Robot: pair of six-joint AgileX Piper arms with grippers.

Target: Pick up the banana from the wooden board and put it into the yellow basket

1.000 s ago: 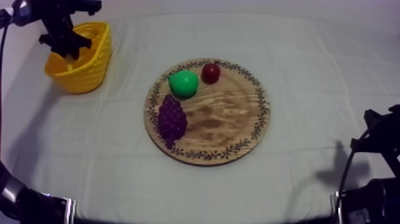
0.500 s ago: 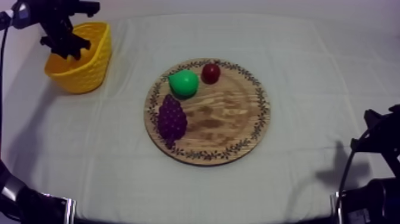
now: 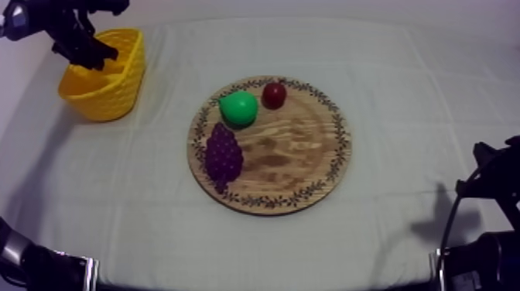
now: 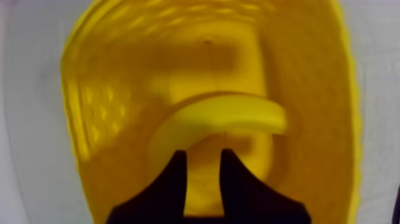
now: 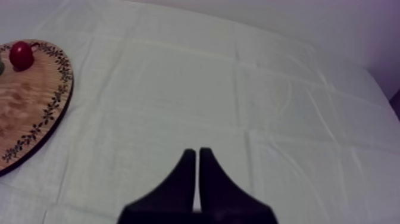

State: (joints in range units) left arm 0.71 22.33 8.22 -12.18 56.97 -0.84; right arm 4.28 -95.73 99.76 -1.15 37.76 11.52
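Observation:
The banana [image 4: 220, 116] lies curved on the bottom of the yellow basket [image 4: 107, 89]. My left gripper [image 4: 203, 154] hangs just above it, open, its two black fingers apart and holding nothing. From above, that gripper [image 3: 87, 53] is over the basket [image 3: 116, 85] at the table's far left. The round wooden board [image 3: 309, 147] with the patterned rim sits mid-table. My right gripper [image 5: 196, 152] is shut as a narrow wedge over bare cloth, right of the board [image 5: 30, 119].
On the board rest a green pear [image 3: 238, 108], a purple bunch of grapes [image 3: 223, 155] and a small red fruit [image 3: 274, 95]; that red fruit [image 5: 21, 55] is near the board's rim. My right arm [image 3: 487, 186] stays low at the right edge.
My left gripper has lifted and drawn back a little toward the far left over the basket. The board, fruit and right arm have not moved.

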